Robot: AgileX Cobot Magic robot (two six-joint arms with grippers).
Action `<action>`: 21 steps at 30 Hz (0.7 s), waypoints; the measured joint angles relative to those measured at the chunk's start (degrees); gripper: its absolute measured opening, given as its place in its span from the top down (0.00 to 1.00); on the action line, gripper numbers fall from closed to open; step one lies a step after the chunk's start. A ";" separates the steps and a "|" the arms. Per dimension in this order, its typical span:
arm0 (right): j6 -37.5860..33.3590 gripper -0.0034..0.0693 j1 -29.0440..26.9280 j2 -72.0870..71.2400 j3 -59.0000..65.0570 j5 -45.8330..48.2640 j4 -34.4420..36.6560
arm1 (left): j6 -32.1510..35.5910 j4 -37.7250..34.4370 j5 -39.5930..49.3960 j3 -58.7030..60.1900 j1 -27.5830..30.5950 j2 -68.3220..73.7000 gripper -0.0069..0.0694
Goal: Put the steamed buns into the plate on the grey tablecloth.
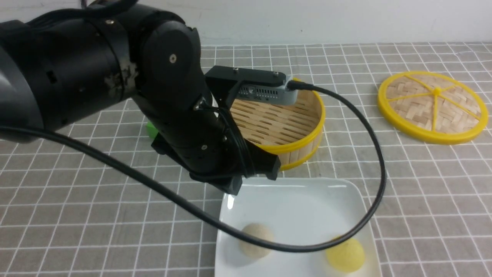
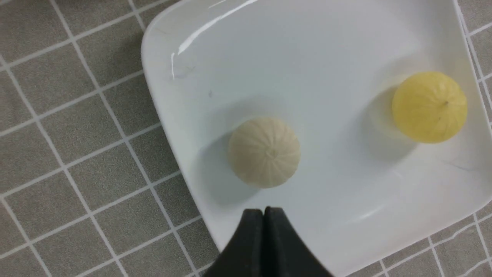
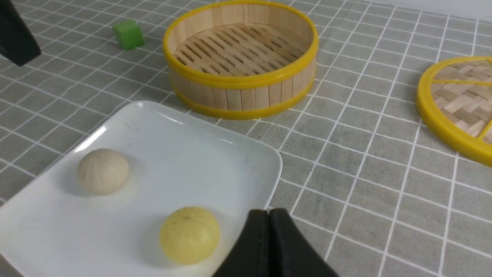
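Both steamed buns lie on the white square plate [image 1: 300, 207] on the grey tablecloth [image 1: 423, 184]: the off-white bun [image 1: 256, 240] near its left side, the pale yellow bun [image 1: 345, 254] near its right. My left gripper [image 1: 233, 187] hovers above the plate's far left corner, shut and empty. In the left wrist view it [image 2: 263, 211] is just short of the off-white bun [image 2: 264, 152], with the yellow bun [image 2: 429, 107] farther off on the plate [image 2: 307, 57]. My right gripper [image 3: 269, 212] is shut and empty beside the plate's [image 3: 184, 154] edge, near the yellow bun [image 3: 189, 234].
An empty yellow-rimmed bamboo steamer basket [image 1: 307, 142] stands behind the plate. Its woven lid [image 1: 432, 107] lies flat at the far right. A green cube [image 1: 152, 130] sits left of the basket, partly behind my left arm. A black cable [image 1: 378, 154] loops over the plate.
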 joint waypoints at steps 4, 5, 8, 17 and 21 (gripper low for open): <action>-0.12 0.97 0.00 0.00 0.00 0.31 0.13 | 0.00 0.25 0.39 0.00 0.00 0.00 0.91; -0.12 0.97 0.00 0.00 0.00 0.37 0.13 | 0.00 0.25 0.29 0.00 0.00 0.00 0.91; -0.12 0.97 0.00 0.00 0.00 0.37 0.13 | 0.00 0.25 0.07 0.00 0.00 0.00 0.90; -0.17 0.97 0.00 -0.11 0.16 0.32 0.13 | 0.00 0.60 -0.06 0.00 0.00 0.00 0.89; -0.17 0.96 -0.05 -2.57 1.51 0.58 0.13 | -0.05 0.60 -0.11 0.00 0.00 0.00 0.89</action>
